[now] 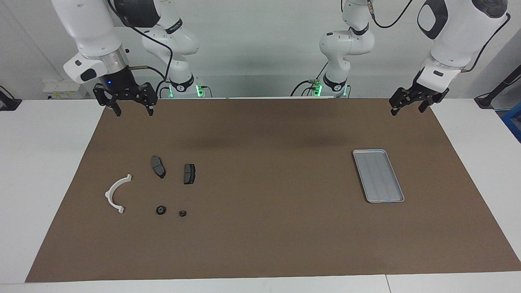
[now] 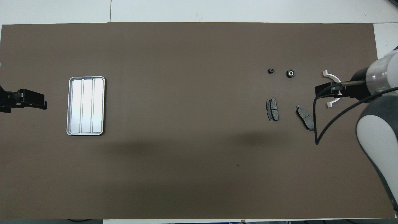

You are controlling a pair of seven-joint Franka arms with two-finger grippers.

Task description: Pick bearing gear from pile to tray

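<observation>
The pile lies on the brown mat toward the right arm's end: a white arc bracket (image 1: 117, 193) (image 2: 331, 75), two dark grey brake pads (image 1: 158, 166) (image 1: 189, 173) (image 2: 305, 117) (image 2: 272, 109), and two tiny black round pieces (image 1: 161, 210) (image 1: 182, 213) (image 2: 290, 73) (image 2: 271, 71). The larger round piece has a pale centre. The silver grooved tray (image 1: 368, 151) (image 2: 86, 77) lies empty toward the left arm's end. My right gripper (image 1: 134, 110) (image 2: 326, 91) is open and empty, raised high. From above it overlaps the arc, but it touches nothing. My left gripper (image 1: 407, 110) (image 2: 43, 104) is open and empty, and waits raised beside the tray's end of the mat.
The brown mat (image 1: 260, 236) covers most of the white table (image 1: 40, 162). A black cable (image 2: 315, 124) hangs from the right arm over the pad nearest it in the overhead view.
</observation>
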